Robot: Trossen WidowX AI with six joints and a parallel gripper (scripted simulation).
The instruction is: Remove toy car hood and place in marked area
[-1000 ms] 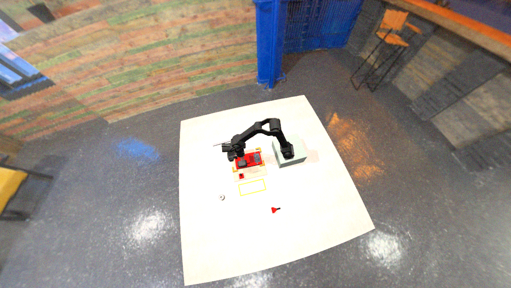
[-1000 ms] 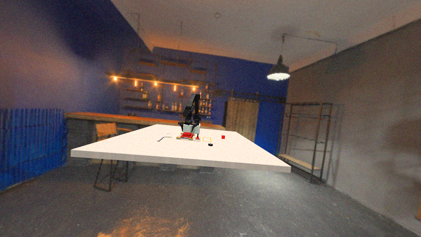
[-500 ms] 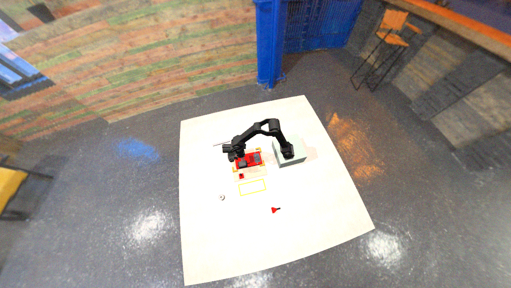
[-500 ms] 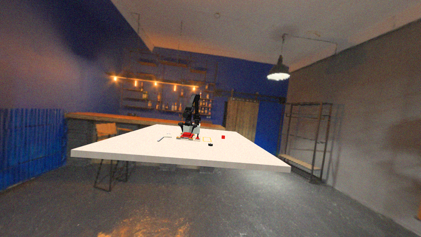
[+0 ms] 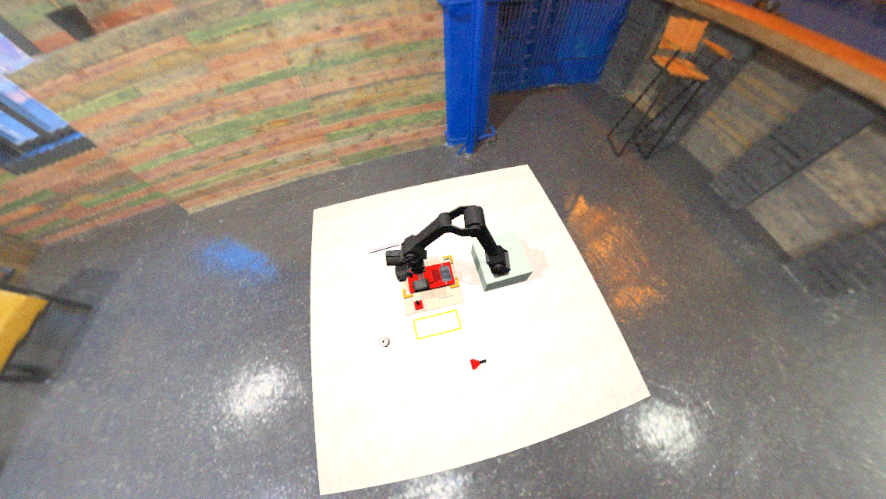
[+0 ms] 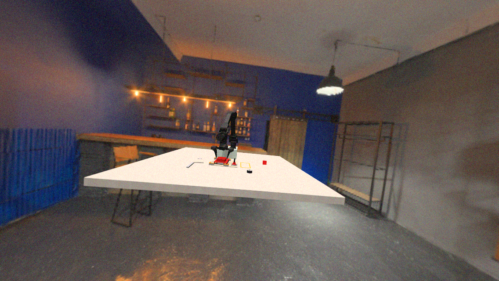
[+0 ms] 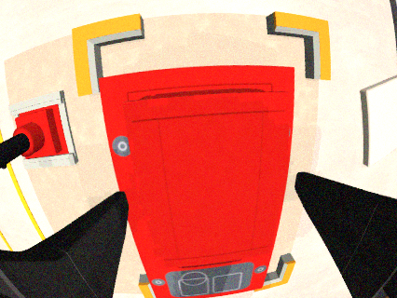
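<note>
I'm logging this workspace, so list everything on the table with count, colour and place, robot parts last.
Toy car: one, red, hood on, inside the brackets.
Corner brackets: four, yellow and grey, at the car's corners.
Marked area: one, yellow outline, beside the fixture board.
Small ring: one, grey, beyond the marked area.
Loose red part: one, out in the open past the marked area.
Base block: one, pale green, under the arm.
Gripper: one, black, open, straddling the car.
</note>
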